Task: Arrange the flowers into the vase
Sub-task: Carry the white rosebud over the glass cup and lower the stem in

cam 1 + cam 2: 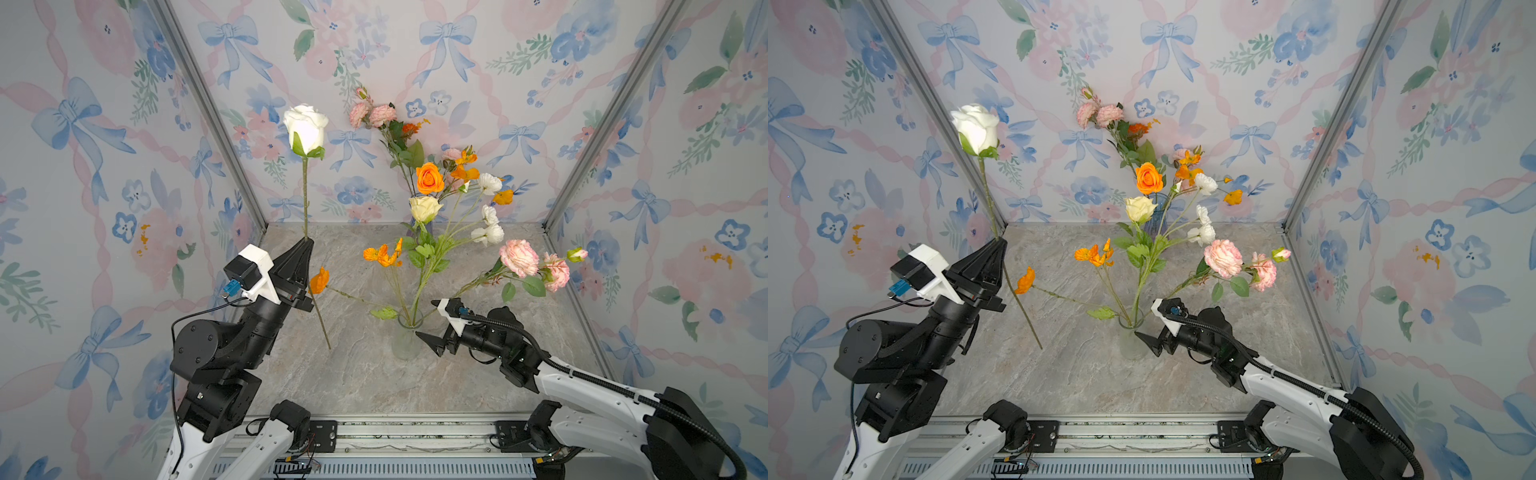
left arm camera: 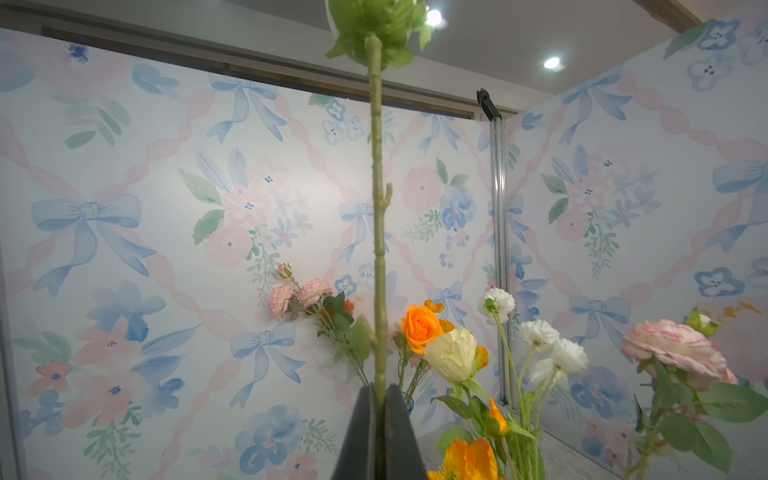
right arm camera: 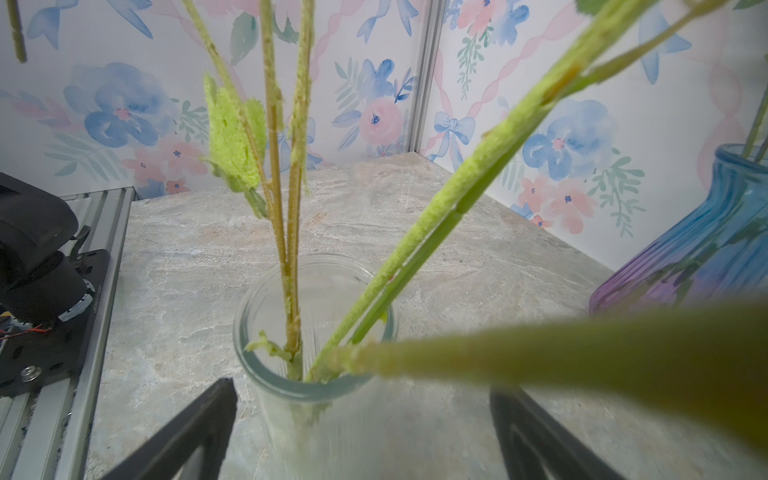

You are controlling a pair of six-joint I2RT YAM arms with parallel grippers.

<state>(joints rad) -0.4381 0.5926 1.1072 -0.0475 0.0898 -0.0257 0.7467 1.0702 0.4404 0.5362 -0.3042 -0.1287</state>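
The marble tabletop (image 1: 353, 386) is walled on three sides by flowered panels (image 1: 685, 187). An aluminium rail (image 1: 415, 432) runs along the lower edge of both top views. The widest bare stretch lies lower centre, between the two arms.

The left gripper (image 1: 308, 242), left of centre, is clenched on the stem of a white rose (image 1: 305, 124). The bloom sits high toward the upper left and the stem is tilted. Its lower tip is clear of the tabletop. In the left wrist view the top edge cuts off the bloom.

The right gripper (image 1: 432, 345), lower centre-right, is released, its jaws spread either side of the clear glass vase (image 1: 405, 349). Whether they touch the glass is unclear. In the right wrist view a blurred stem (image 3: 582, 353) crosses close to the lens.

The clear vase holds orange poppies (image 1: 382, 253), a cream rose (image 1: 424, 208), white blooms (image 1: 488, 232) and pink ruffled blooms (image 1: 519, 257) leaning right. A blue vase (image 3: 706, 249) by the back wall holds pink carnations (image 1: 370, 114). The orange rose (image 1: 430, 178) could stand in either vase.
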